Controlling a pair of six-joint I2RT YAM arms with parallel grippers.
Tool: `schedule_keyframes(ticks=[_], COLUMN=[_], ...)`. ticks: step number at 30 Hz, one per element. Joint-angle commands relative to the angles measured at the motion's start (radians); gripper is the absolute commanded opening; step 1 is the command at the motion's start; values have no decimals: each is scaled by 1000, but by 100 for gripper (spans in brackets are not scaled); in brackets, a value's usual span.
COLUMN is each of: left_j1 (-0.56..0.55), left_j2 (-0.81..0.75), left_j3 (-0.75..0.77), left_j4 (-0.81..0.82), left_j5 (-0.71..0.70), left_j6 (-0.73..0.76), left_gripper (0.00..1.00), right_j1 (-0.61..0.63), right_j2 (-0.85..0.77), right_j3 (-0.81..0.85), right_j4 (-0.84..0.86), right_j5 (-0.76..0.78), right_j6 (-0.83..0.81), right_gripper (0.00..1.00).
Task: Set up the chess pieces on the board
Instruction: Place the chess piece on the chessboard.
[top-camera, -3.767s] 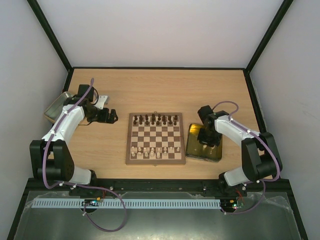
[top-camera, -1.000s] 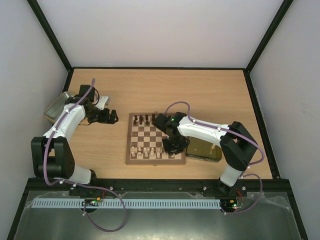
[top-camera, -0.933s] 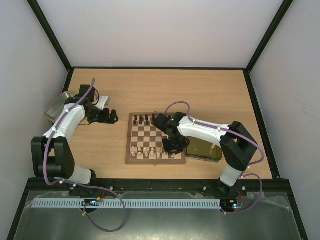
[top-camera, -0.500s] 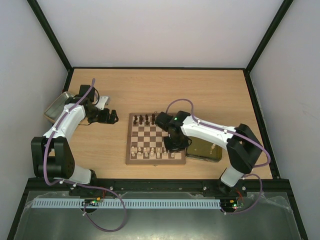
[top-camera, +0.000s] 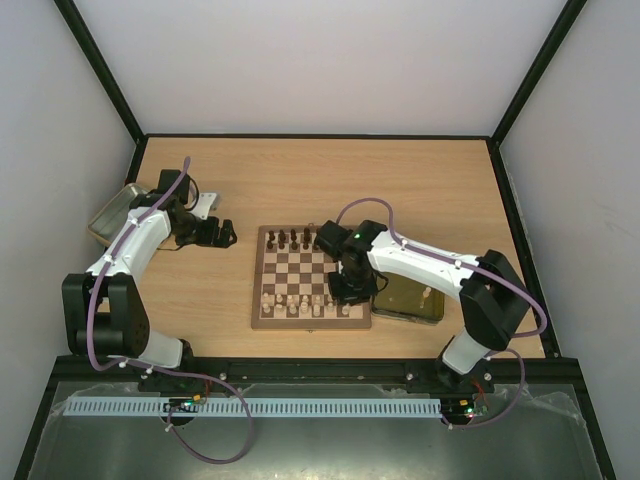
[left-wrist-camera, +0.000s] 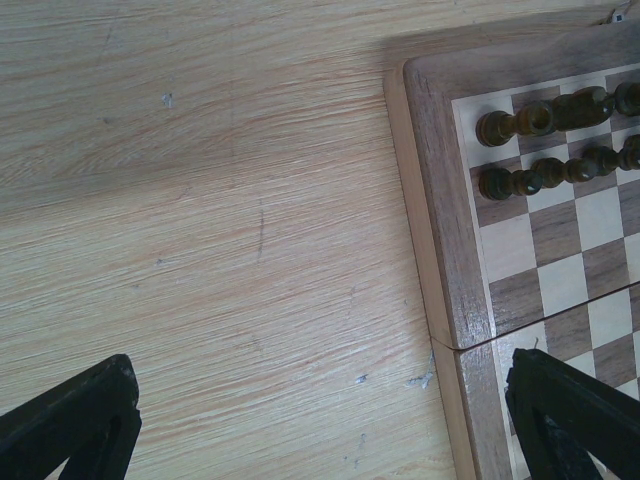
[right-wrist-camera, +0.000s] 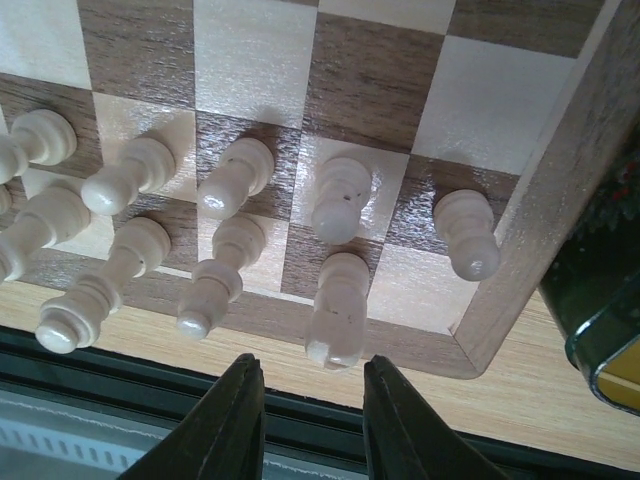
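Board (top-camera: 311, 277) mid-table: dark chess pieces (top-camera: 290, 240) on far rows, cream chess pieces (top-camera: 295, 303) on near rows. Green tray (top-camera: 400, 307) just beside its right edge. Left gripper (left-wrist-camera: 320, 420) gaped wide off board's far-left corner. Right gripper (right-wrist-camera: 305, 405) over near-right corner, jaws slightly parted, empty. Lone pale piece (top-camera: 427, 293) in tray lay just right of it; right arm (top-camera: 420, 262) nearer.

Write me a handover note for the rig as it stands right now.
Left tool: wide open, empty, over the table left of the board.
Right tool: slightly open, empty, above the board's near right corner.
Done: dark pieces on far rows, cream pieces on near rows.
To do: near right corner square looks empty; one pale piece seems to lie in the right tray.
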Motion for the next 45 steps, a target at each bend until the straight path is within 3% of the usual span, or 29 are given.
schedule_keyframes(ticks=[1, 33, 40, 45], left_j1=[-6, -6, -6, -6], left_j2=[-25, -5, -4, -4], left_j3=[-8, -4, -6, -7], left_j4=[-1, 0, 0, 0], left_j5=[11, 10, 11, 11], left_j6=[2, 3, 3, 3], left_gripper=[100, 100, 100, 100], right_j1=[0, 1, 1, -2], right_j2=[20, 60, 45, 33], right_j3=[-15, -47, -26, 17], right_j4=[2, 50, 17, -15], right_j5=[-14, -38, 3, 26], right_j6=[-16, -37, -33, -31], right_gripper=[26, 22, 34, 35])
